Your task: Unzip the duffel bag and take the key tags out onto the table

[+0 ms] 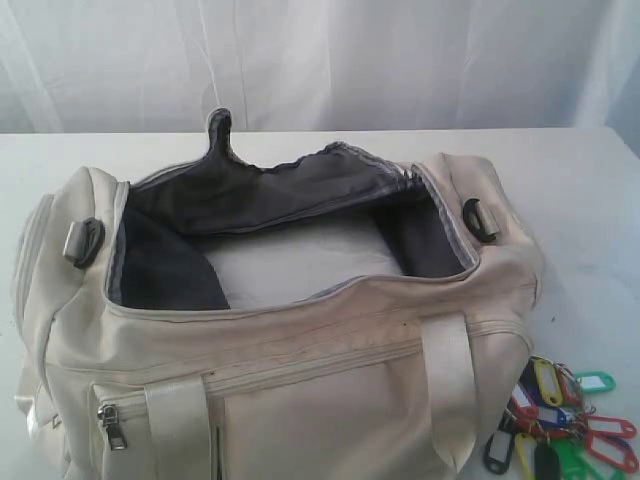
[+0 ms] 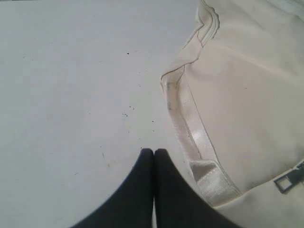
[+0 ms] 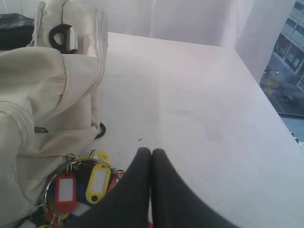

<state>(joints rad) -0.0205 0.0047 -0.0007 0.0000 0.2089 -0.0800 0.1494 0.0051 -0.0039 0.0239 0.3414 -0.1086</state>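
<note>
The cream duffel bag (image 1: 300, 350) lies on the white table (image 1: 590, 210) with its top zipper open, showing dark grey lining (image 1: 165, 270) and a pale floor inside. The bunch of coloured key tags (image 1: 565, 420) lies on the table by the bag's right end, also seen as red and yellow tags (image 3: 80, 185) in the right wrist view. My right gripper (image 3: 151, 151) is shut and empty, well above the table near the tags. My left gripper (image 2: 153, 151) is nearly shut over bare table beside the bag's side (image 2: 247, 95). Neither gripper shows in the exterior view.
A white curtain (image 1: 320, 60) hangs behind the table. A metal zipper pull (image 1: 113, 425) hangs on the bag's front pocket. The table's right edge (image 3: 266, 95) drops off beside a window.
</note>
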